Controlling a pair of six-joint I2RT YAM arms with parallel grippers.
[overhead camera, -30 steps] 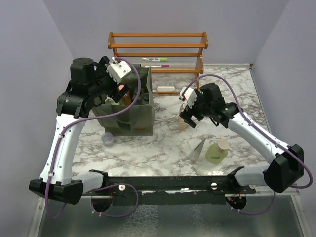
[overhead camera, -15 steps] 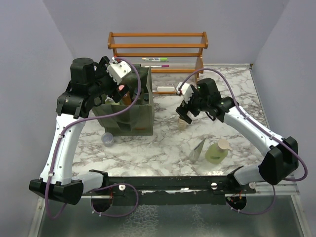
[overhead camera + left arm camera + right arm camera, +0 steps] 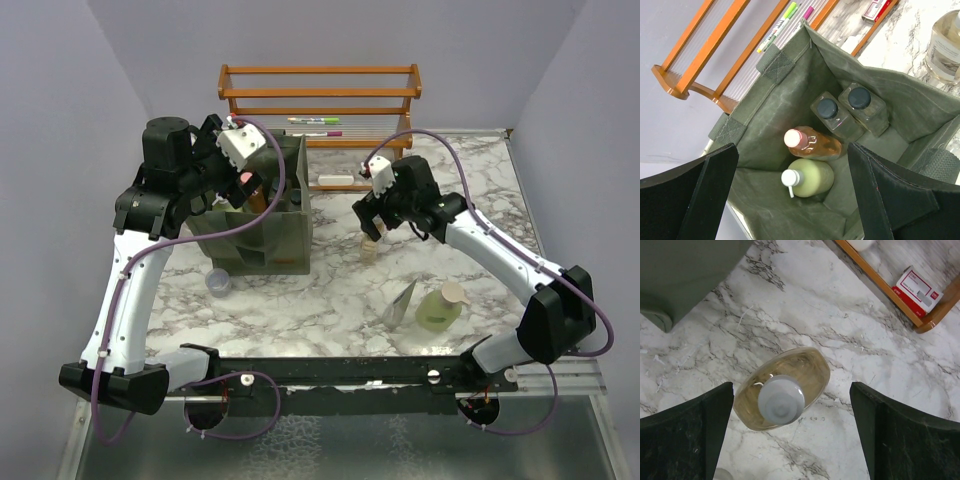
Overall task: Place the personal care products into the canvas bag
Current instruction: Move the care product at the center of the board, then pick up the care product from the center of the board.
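Amber bottle (image 3: 807, 367), under spread right gripper (image 3: 791, 388), seemingly untouched

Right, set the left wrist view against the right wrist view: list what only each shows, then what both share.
Left wrist only: the inside of the canvas bag, holding two clear bottles, an orange bottle and a pale green bottle; marker pens. Right wrist only: the grey cap of the amber bottle, between the fingers of the open right hand. Both: that bottle, the bag, the wooden rack, a red-and-white box, the marble table.
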